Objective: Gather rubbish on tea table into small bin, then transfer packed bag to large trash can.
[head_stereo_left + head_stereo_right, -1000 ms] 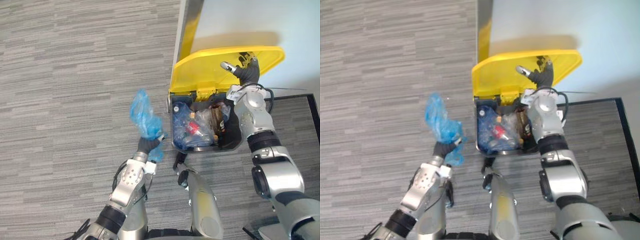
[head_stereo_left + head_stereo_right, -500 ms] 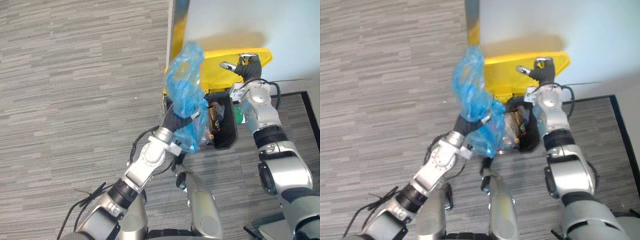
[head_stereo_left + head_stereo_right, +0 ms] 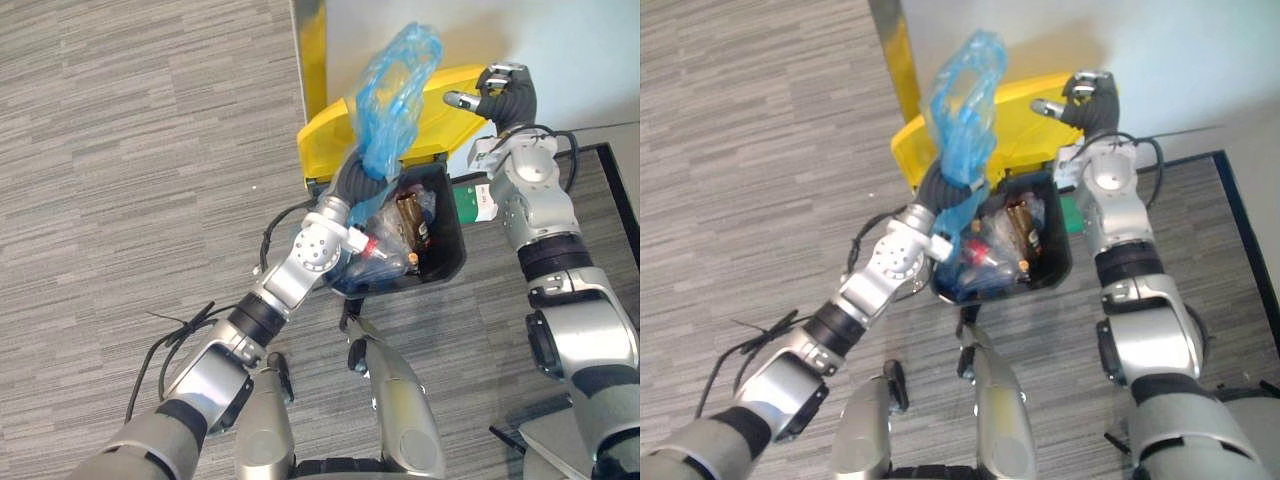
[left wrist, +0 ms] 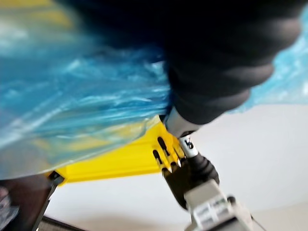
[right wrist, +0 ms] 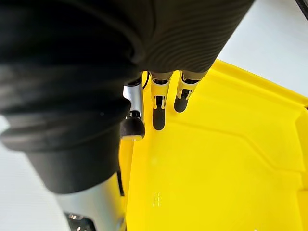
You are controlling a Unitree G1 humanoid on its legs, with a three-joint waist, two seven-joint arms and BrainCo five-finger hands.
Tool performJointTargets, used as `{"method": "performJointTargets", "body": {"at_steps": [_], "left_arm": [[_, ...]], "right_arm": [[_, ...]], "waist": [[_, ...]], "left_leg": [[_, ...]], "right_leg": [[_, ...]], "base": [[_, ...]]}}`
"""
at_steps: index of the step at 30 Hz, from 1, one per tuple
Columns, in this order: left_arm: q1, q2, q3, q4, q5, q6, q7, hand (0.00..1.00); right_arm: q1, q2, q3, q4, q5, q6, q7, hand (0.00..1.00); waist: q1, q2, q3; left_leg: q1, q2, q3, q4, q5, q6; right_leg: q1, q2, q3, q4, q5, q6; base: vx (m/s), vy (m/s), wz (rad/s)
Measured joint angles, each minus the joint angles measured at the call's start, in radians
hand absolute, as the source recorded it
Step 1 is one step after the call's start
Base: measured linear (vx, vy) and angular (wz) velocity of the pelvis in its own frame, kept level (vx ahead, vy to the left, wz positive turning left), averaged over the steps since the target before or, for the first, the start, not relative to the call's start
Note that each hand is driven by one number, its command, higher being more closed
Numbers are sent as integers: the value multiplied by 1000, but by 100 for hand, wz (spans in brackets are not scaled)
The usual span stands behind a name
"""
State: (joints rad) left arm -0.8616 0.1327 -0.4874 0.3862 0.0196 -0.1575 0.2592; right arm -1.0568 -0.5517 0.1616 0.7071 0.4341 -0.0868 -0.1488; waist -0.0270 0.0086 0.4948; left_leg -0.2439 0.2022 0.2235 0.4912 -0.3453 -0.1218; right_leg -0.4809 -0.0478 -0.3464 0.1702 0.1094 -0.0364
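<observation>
The blue plastic bag [image 3: 395,85] is up in the air at the end of the left hand [image 3: 358,185], directly above the open mouth of the large trash can [image 3: 450,252] and not yet inside it. It is thin, see-through film, crumpled into a tall, puffy plume with a loop at its top, narrowing to a bunched neck where it meets the hand's dark ribbed cover. In the left wrist view the same film spreads in glossy blue folds around that cover. The film hides how that hand closes on the neck, so its grasp cannot be told. The can is a black, hard-walled box with a squared rim, hinged to a smooth yellow plastic lid [image 3: 445,90] that stands tipped back against the pale wall [image 3: 560,30]. The right hand [image 3: 508,98] is at the lid's far corner. In the right wrist view its fingers [image 5: 159,108] lie side by side with their dark tips set against the lid's moulded yellow inner face, and the thumb [image 5: 132,120] points down away from them, its tip not seen on that face. Inside the can lies a jumble of clear crinkled plastic, a clear bottle with a red cap [image 3: 372,248] and a brown packet [image 3: 410,215]. The floor around it is grey carpet [image 3: 130,150] with a fine streaked weave.
</observation>
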Motion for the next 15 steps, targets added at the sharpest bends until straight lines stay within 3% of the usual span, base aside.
{"method": "performJointTargets", "body": {"at_steps": [9, 15], "left_arm": [[-37, -20, 0, 93, 0, 16, 1, 100], [-137, -33, -1, 188, 2, 37, -1, 100]], "right_arm": [[13, 43, -1, -59, 1, -2, -8, 0], [24, 79, -1, -127, 2, -21, -14, 0]], "waist": [[-20, -3, 1], [-28, -28, -2]], "left_leg": [[-8, 0, 28, 8, -2, -1], [-53, 17, 45, 45, -13, -8]], "right_leg": [[-13, -3, 17, 0, 5, -1], [-65, 7, 28, 19, 7, -1]], "base": [[9, 14, -3], [16, -17, -9]]}}
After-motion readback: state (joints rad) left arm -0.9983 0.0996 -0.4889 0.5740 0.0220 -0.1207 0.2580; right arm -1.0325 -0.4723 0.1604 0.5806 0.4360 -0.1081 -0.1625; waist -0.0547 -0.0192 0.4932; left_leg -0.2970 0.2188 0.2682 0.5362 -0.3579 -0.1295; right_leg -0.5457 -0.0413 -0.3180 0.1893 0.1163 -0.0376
